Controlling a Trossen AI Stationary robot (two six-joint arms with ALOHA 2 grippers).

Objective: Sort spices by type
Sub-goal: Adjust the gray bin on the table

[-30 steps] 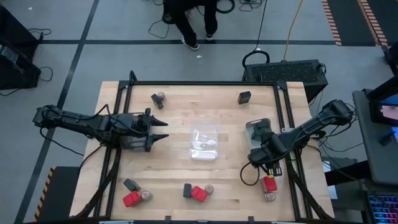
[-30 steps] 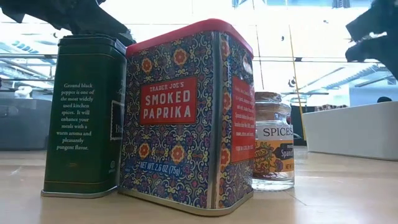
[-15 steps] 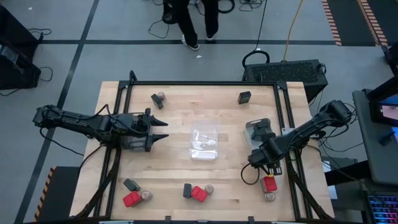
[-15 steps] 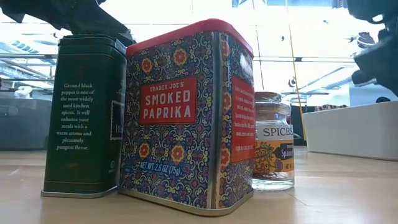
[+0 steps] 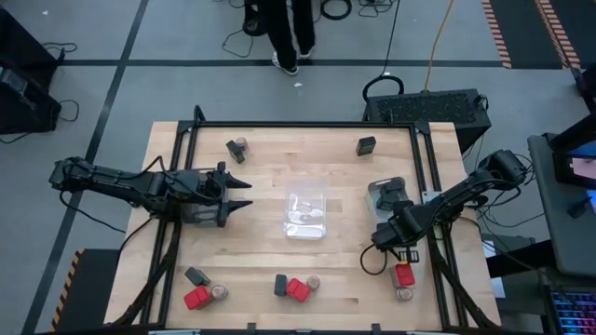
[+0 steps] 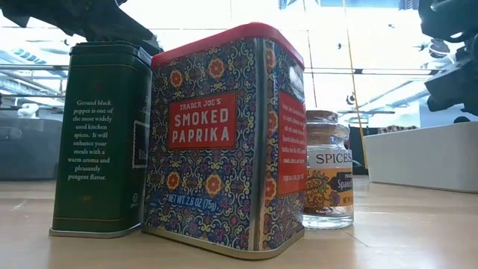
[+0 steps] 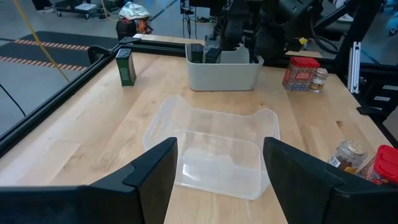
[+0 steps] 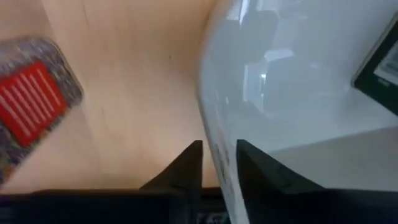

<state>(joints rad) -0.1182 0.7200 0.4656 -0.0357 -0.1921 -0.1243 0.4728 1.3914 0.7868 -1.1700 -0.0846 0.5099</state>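
The right arm reaches in from the table's right edge, bent at the elbow, with the right gripper (image 5: 396,244) low over the near rim of the grey tray (image 5: 388,193). In the right wrist view its fingers (image 8: 189,163) stand narrow, one on each side of the tray's wall (image 8: 273,93), pinching the rim. A black box shows inside that tray (image 8: 379,71). A red box (image 5: 403,274) lies just beyond the gripper, toward the table's front edge, with a jar (image 5: 404,294) touching it.

The left arm stretches level from the table's left side, the left gripper (image 5: 244,194) hanging with fingers well apart and nothing between them, aimed at the clear tray (image 5: 306,215) in the middle of the table.

Relative to the clear tray, a black box, red box and jar (image 5: 296,287) sit in front; another such trio (image 5: 200,290) sits front-left; a jar (image 5: 239,146) lies behind-left; a black box (image 5: 366,145) behind-right.
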